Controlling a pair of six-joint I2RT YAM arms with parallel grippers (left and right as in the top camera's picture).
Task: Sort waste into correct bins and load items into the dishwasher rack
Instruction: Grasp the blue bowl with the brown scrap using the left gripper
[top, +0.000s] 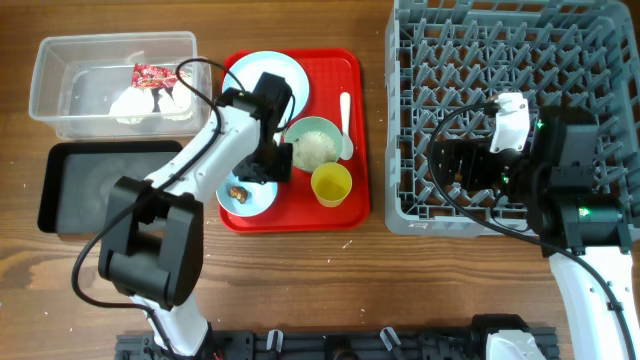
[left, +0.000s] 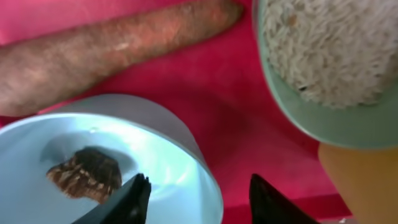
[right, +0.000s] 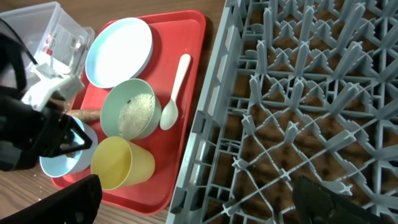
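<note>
1. The brown lump (left: 84, 173) lies in the blue bowl (left: 168, 155), which stands at the front left of the red tray (left: 236, 124).
2. The left gripper (left: 199, 199) is spread open over the bowl's right rim. One fingertip is inside the bowl and the other is outside over the tray, so the lump lies to the left of the jaws, not between them.
3. Beyond the bowl lies the sausage stick (left: 93, 56), its long axis slanting across the wrist view. Its left end is cut off, and from overhead the arm hides it.
4. The green bowl (left: 348, 118) of rice (left: 329, 43) and the yellow cup (left: 364, 180) crowd the right finger.
5. The left arm is far nearer. The right gripper (right: 199, 193) hangs open and empty above the rack (top: 420, 80).
6. The clear tub (top: 60, 60) and the black tray (top: 90, 180) lie to the left of the red tray.
7. The wrist view is blurred, so the inner finger seems clear of the bowl, but I cannot be sure.
</note>
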